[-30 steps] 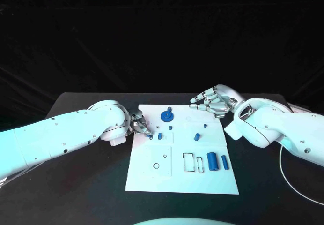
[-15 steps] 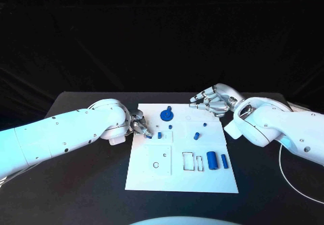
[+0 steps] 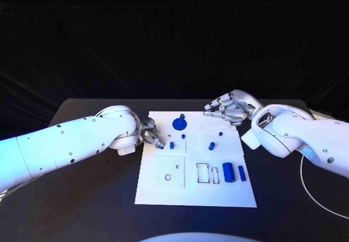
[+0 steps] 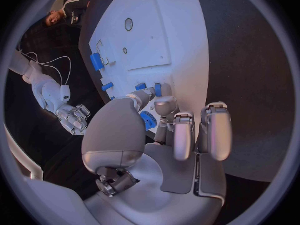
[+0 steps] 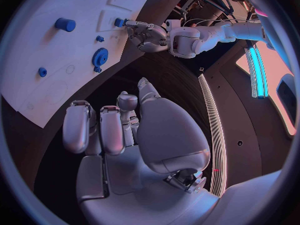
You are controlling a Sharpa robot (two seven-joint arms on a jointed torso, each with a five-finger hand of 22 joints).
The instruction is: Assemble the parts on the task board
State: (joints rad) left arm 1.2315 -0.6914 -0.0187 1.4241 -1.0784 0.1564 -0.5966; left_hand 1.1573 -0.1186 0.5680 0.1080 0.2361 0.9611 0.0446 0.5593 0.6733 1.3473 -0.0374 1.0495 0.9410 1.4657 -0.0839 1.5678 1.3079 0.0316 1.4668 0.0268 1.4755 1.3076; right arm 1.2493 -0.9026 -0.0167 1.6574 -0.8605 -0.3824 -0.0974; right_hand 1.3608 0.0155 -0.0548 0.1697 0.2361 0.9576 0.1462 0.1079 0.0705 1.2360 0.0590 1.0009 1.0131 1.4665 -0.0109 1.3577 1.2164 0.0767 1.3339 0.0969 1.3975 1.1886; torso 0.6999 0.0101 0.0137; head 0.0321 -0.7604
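On the black bench [image 3: 80, 201], before a dark backdrop, the white board [image 3: 196, 194] was laid lengthwise, with blue parts [image 3: 233, 173] seen on its far and right areas and a gear [image 3: 179, 123] near its far edge. The left robot hand [image 3: 151, 136] was held at the board's left edge, its fingertips pinched on a small blue part. The right robot hand [image 3: 227, 108] was kept curled, empty, beyond the far right corner. Against the earlier frames, no clear shift of parts or hands was noted.
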